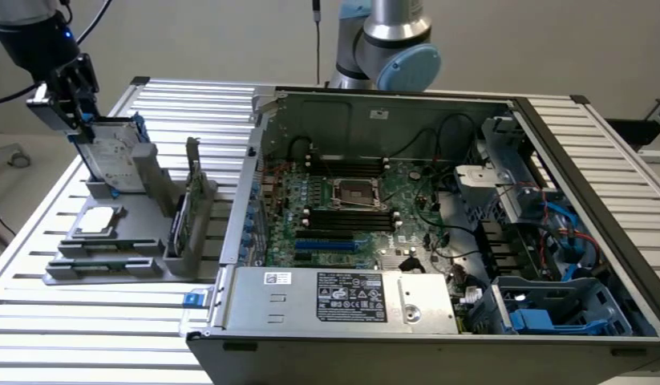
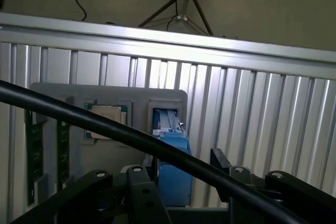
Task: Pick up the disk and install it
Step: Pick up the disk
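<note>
Disk (image 1: 115,156) stands upright inside the wide-open claw (image 2: 181,174), apparently untouched on either side.

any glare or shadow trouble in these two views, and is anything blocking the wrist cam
Exterior view: soft even light, a mild sheen on the slatted table, deep shadow inside the computer case at the exterior view's right. Wrist view: a bright glare band along the table's rail, and a black cable crosses in front of the disk.
</note>
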Robot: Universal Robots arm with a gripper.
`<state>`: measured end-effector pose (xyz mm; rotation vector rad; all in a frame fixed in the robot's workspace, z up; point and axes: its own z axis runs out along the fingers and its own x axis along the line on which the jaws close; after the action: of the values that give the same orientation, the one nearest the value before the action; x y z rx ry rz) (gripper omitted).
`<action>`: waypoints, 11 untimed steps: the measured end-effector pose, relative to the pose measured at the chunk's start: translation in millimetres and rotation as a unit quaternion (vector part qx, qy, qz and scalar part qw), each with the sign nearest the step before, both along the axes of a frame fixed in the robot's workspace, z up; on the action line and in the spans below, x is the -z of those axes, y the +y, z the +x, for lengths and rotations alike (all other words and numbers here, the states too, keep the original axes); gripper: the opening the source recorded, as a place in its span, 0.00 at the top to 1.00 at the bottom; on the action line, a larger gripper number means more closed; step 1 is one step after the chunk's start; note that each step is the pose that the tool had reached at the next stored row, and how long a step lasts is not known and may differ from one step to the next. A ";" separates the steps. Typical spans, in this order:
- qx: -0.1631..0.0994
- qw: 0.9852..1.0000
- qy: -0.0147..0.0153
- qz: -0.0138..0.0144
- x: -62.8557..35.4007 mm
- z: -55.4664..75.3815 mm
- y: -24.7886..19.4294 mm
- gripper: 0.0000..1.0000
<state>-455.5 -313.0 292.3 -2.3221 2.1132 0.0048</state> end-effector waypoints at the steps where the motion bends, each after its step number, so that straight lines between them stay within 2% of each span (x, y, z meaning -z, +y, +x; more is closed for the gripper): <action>1: 0.001 1.000 0.000 0.000 0.4 -0.2 0.0 0.46; 11: 0.009 1.000 0.000 0.000 4.3 -0.4 -0.3 0.46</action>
<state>-455.9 -313.2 288.0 -2.3036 2.1331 0.0046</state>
